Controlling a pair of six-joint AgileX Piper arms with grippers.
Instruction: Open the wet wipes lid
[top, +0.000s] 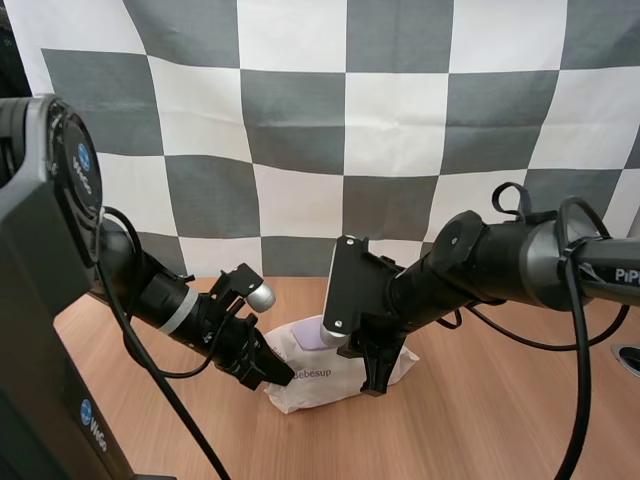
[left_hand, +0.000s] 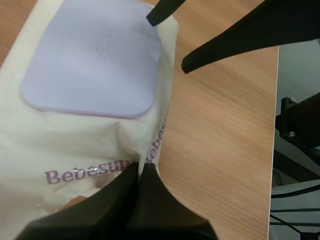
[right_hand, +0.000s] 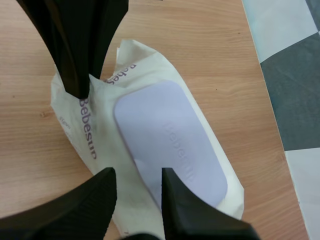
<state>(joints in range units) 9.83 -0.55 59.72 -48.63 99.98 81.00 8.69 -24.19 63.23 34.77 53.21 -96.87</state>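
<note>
Pinching the pack (left_hand: 75, 142), left fingers (left_hand: 117, 202); right fingers (right_hand: 87, 207) apart at lid (right_hand: 170, 135).

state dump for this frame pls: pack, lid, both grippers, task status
pack: wet wipes pack lying flat on the wooden table
lid: lavender, facing up, closed flat
left gripper: shut, pinching the wrapper fold at one end of the pack
right gripper: open, fingers apart at the lid's end, holding nothing; contact with the lid cannot be told
status: lid not yet opened
</note>
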